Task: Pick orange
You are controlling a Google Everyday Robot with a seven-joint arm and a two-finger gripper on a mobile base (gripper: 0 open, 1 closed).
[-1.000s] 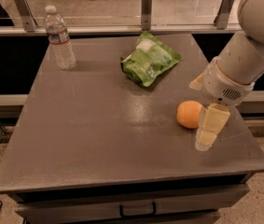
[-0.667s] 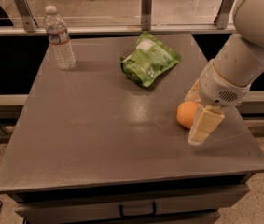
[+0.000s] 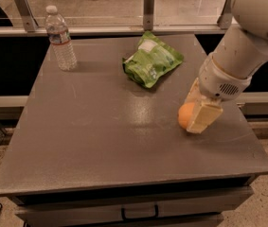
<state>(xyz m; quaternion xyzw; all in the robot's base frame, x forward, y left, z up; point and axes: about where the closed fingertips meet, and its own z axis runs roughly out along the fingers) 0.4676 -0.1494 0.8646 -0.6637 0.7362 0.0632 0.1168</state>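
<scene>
The orange (image 3: 184, 115) sits on the right part of the tabletop (image 3: 100, 131), nearer the front edge than the back. The pincer (image 3: 201, 118) is down at it from the right, its cream body touching the fruit and hiding its right side; its jaws are closing on the orange. The white arm (image 3: 240, 51) slants up to the top right corner. A green bag (image 3: 152, 63) lies behind the orange, apart from it. A bottle (image 3: 60, 39) stands upright at the back left corner.
</scene>
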